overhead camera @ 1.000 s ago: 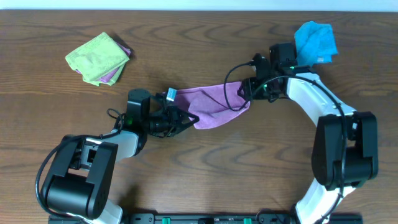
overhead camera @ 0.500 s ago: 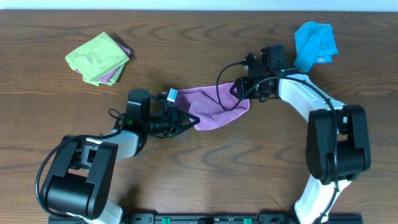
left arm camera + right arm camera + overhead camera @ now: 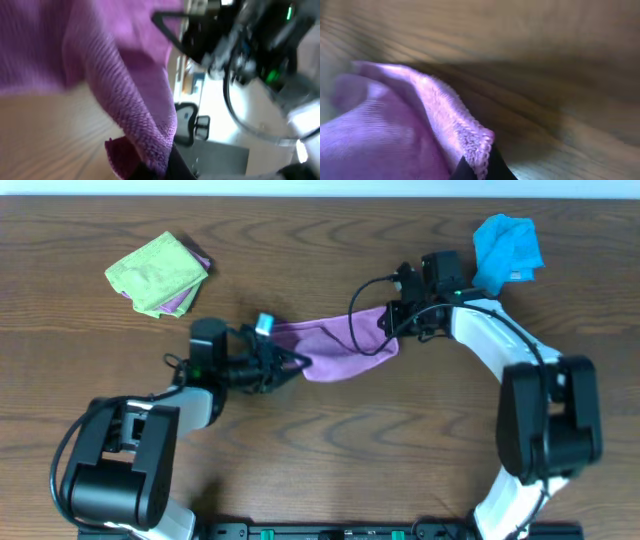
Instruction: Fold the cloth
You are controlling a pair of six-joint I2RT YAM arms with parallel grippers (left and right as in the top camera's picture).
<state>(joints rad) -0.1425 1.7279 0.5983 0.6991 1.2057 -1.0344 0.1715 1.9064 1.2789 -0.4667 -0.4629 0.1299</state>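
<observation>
The purple cloth (image 3: 335, 345) hangs stretched between my two grippers over the middle of the table. My left gripper (image 3: 287, 363) is shut on the cloth's left end, and a small pale tag (image 3: 265, 323) shows just above it. My right gripper (image 3: 389, 327) is shut on the right corner. In the left wrist view the cloth (image 3: 125, 100) rises from the shut gripper (image 3: 167, 167) and sags toward the right arm (image 3: 240, 40). The right wrist view shows the stitched hem of the cloth (image 3: 470, 137) pinched in the shut gripper (image 3: 480, 170), with the wood table (image 3: 545, 75) behind.
A folded lime-green cloth (image 3: 155, 270) lies on another purple piece at the back left. A bright blue cloth (image 3: 507, 243) sits crumpled at the back right, just behind my right arm (image 3: 490, 330). A black cable (image 3: 358, 320) loops over the cloth.
My right gripper has shut on the cloth's right corner. My left gripper has moved left and slightly back with its end, so the cloth now hangs straighter between them.
</observation>
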